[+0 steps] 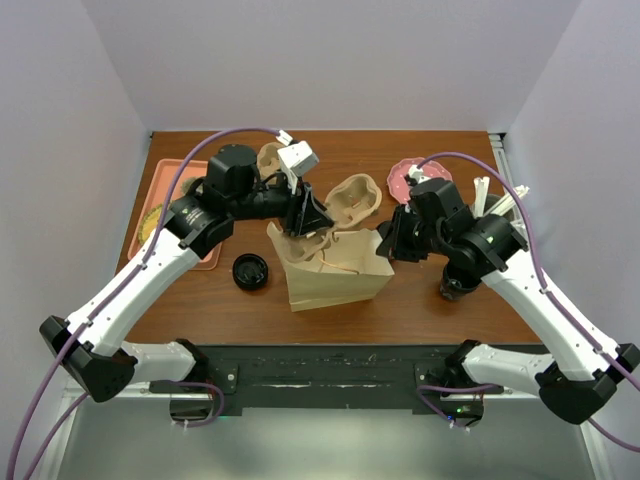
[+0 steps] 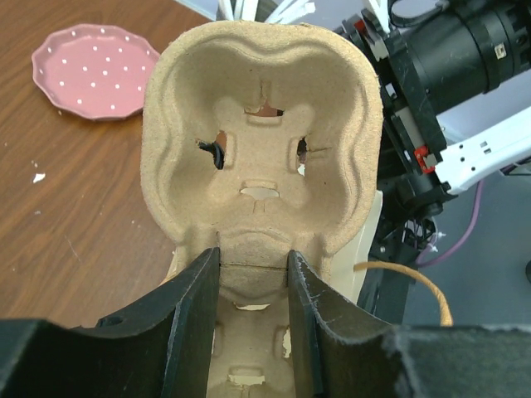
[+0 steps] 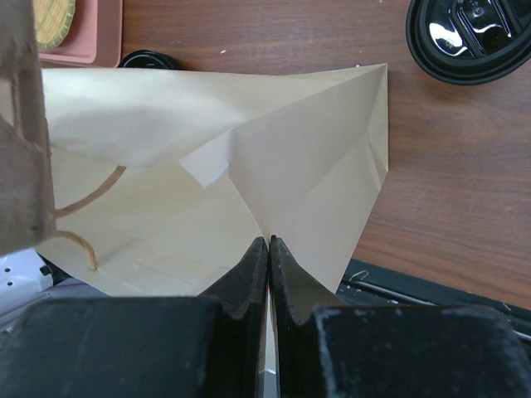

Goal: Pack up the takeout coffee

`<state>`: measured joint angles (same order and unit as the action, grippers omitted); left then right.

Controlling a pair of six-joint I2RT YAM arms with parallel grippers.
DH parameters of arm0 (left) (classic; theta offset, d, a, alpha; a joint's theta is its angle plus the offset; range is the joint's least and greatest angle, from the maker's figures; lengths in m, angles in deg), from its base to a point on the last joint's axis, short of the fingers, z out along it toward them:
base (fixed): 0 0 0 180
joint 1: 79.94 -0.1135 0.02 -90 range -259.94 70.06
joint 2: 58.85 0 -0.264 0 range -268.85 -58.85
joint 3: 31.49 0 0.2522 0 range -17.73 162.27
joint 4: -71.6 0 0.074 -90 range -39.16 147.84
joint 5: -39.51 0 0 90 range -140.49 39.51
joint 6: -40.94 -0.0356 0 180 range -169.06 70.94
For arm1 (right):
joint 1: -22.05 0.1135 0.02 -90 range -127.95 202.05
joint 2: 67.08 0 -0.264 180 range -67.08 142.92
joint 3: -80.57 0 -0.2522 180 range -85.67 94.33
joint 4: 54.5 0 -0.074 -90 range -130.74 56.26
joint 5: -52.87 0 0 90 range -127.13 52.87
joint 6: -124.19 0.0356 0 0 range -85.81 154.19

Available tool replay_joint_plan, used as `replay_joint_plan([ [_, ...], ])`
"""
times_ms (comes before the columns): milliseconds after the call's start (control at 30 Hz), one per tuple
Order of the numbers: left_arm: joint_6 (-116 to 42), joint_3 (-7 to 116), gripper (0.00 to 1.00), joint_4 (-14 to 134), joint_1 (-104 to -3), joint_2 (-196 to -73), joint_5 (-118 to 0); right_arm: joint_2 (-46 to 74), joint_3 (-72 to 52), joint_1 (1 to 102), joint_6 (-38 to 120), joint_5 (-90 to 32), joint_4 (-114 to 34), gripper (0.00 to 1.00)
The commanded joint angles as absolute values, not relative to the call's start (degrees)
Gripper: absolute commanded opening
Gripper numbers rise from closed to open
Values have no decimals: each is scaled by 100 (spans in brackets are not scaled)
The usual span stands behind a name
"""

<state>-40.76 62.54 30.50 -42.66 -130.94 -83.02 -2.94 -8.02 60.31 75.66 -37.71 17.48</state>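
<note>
Standing apparently upright on the bench [image 1: 400,315], one takeout coffee [image 1: 250,271] sat just left of the paper bag [image 1: 335,275], its black lid facing the overhead camera. Nothing touched it. The right wrist view caught the same lid beyond the bag's far edge.

Neither arm was free for it. The left fingers [image 2: 195,315] were clamped on the central ridge of the pulp carrier [image 2: 257,124], which hung tilted over the bag's mouth, and its wells looked empty. The right fingers [image 3: 249,274] were pressed together on a fold of the bag's right edge, holding that side up.

The cup would probably handle as a light but delicate thing. Its thin wall would likely give under a hard squeeze, and its smooth tapered side could let it slide through a loose grip. Whether it held liquid could not be told, so it was best treated as full and kept level.

The snap-on lid looked a poor place to take hold, since a pull there might pop it off. The safest hold was likely across the body just under the lid's rim, where the wall should be stiffest and widest, with fingers spread wide on approach and closed gently.
</note>
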Motion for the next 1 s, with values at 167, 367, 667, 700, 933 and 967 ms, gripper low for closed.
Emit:
replay_joint_plan([
  [167,-4449,6656,3,2075,-4250,-12846,-7861,7,-218,6055,7629,-4117,1691,9],
  [367,-4168,6779,3,2399,-4241,-12846,-8063,121,-156,6063,7699,-4073,1648,9],
  [667,-3737,6744,3,3146,-4241,-13030,-8353,253,-182,6063,7682,-4021,1533,8],
  [700,-3633,6691,3,3199,-4241,-13048,-8388,271,-182,6063,7673,-4029,1533,8],
  [933,-3359,6647,3,3569,-4250,-13074,-8696,350,-130,6046,7638,-4064,1489,8],
  [967,-3342,6647,3,3569,-4250,-13083,-8731,376,-130,6046,7638,-4073,1481,8],
])
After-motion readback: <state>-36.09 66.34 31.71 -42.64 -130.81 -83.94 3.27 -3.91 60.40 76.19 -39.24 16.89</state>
